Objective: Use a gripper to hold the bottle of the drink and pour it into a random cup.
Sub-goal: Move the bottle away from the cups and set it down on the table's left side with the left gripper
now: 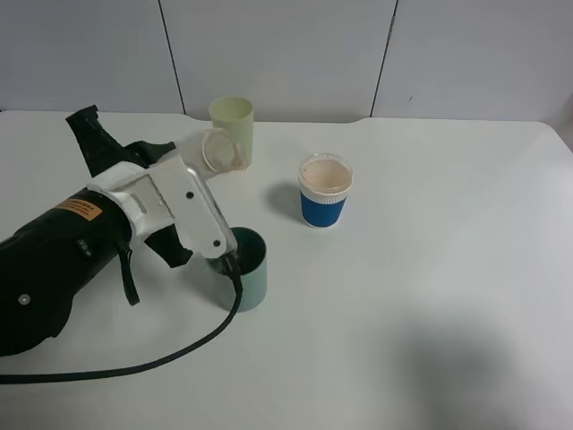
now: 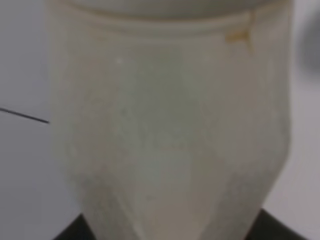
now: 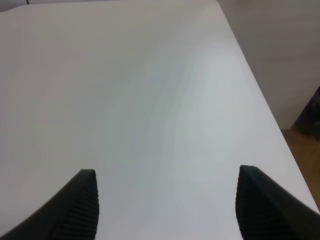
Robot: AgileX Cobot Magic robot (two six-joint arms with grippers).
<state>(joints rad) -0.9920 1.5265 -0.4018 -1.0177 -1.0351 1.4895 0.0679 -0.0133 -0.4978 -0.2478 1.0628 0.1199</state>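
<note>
Teal plastic, the cup (image 1: 246, 269) stands in the high view at six o'clock from the tipped bottle (image 1: 219, 150), which the left gripper (image 1: 201, 166) clamps tight. A pale tumbler (image 1: 233, 116) stands at twelve. The cable (image 1: 134, 366) runs right by the cup's rim and could snag it on any swing.

Left wrist: the bottle (image 2: 170, 130) fills the view and looks nearly drained; its thin walls could slip.

Right wrist: the right gripper (image 3: 166, 172) gapes wide over the table (image 3: 150, 90), holding nothing.

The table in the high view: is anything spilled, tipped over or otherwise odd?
No spill shows on the table. The teal cup, the yellow-green cup and the blue-sleeved cup stand upright. Only the bottle is tipped, sideways in the left gripper; it looks almost empty.
</note>
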